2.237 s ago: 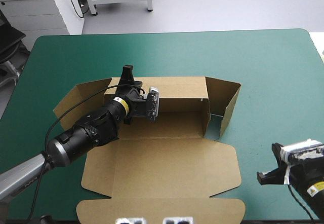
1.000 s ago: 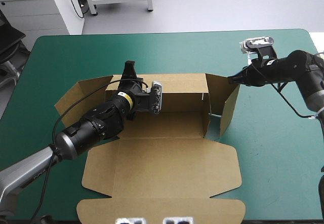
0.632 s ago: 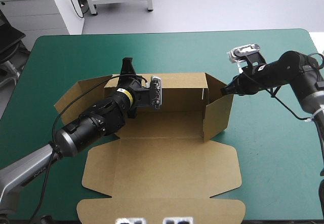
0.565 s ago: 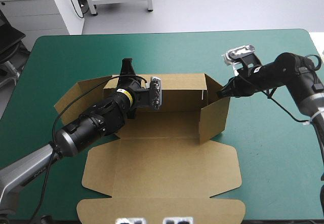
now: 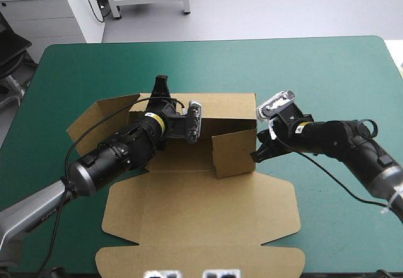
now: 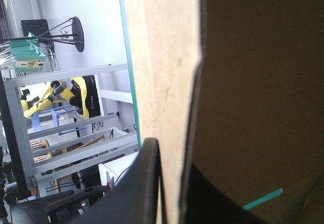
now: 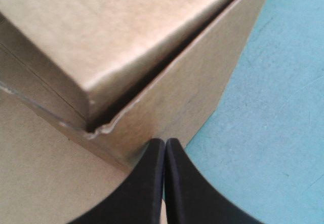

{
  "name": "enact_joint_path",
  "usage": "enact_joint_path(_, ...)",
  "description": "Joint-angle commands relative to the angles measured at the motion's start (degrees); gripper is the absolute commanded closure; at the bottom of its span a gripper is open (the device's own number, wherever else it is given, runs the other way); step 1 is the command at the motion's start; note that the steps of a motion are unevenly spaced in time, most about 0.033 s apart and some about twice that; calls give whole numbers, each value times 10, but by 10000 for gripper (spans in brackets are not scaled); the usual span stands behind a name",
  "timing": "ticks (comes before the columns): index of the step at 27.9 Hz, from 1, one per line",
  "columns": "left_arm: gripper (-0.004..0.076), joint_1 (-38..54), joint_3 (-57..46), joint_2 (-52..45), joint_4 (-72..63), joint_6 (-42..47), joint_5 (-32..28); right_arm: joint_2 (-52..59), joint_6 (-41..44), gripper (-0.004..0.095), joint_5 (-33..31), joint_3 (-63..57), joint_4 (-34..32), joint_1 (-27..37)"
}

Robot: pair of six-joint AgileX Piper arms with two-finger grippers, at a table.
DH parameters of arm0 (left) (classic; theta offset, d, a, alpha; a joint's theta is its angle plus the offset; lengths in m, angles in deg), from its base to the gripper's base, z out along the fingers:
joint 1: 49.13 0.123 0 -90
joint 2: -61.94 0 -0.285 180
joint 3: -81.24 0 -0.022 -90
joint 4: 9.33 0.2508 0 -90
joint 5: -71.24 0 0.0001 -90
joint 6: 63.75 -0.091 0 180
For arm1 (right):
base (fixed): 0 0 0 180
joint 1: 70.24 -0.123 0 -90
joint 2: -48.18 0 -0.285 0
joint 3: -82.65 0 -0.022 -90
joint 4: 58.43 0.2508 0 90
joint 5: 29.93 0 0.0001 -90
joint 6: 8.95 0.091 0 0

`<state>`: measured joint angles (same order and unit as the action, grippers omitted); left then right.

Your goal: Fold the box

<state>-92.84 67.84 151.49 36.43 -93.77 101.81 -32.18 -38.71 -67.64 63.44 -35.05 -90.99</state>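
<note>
Left flap (image 5: 94, 122): lies open and slanted at the middle left of the high view, not raised yet. It is the leftmost part of the box (image 5: 201, 212).
Left gripper (image 5: 160, 84): clenched on the top edge of the back wall, a little left of centre. In its wrist view the board passes between the two black fingers (image 6: 146, 183). I judge that it holds the wall upright, so the box does not slide while the other side is pushed.
Back wall (image 5: 230, 107): stands upright across the centre.
Box: in the middle of the table (image 5: 352, 77), half formed.
Lid (image 5: 189, 246): flat, in the lower centre, toward the near edge.
Right flap (image 5: 233, 154): bent inward, standing just right of centre along the front of the tray.
Right gripper (image 5: 254, 156): pressed together with nothing between, tip touching the outside of the box's right corner. I judge that it works as a pusher here, because a closed point presses the board in without catching it.
</note>
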Motion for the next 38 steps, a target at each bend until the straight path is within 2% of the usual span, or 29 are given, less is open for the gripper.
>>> enact_joint_path(1,732,-4,6,-8,-16,-7,1,38,-10,908,90,-21,14,-23)
enact_joint_path(5,732,-4,6,-2,-31,-19,4,32,-30,905,83,-33,17,-34)
enact_joint_path(8,732,-4,6,-2,-31,-19,10,32,-50,850,79,-33,17,-34)
enact_joint_path(12,732,-5,6,0,-31,-19,17,32,-55,663,42,-22,17,-34)
enact_joint_path(14,732,-5,6,0,-36,-19,17,32,-64,535,25,-13,17,-34)
enact_joint_path(16,732,-5,6,0,-43,-19,17,32,-71,496,34,-13,17,-34)
enact_joint_path(23,732,-5,5,2,-110,-97,33,14,-63,493,44,-13,32,-34)
enact_joint_path(29,732,-5,5,8,-124,-105,27,-8,-39,498,82,-13,25,-35)
enact_joint_path(32,732,-5,5,11,-127,-84,14,-15,-23,526,134,-13,19,-35)
enact_joint_path(38,732,-5,6,14,-95,-13,-13,-17,0,535,180,-13,-22,-35)
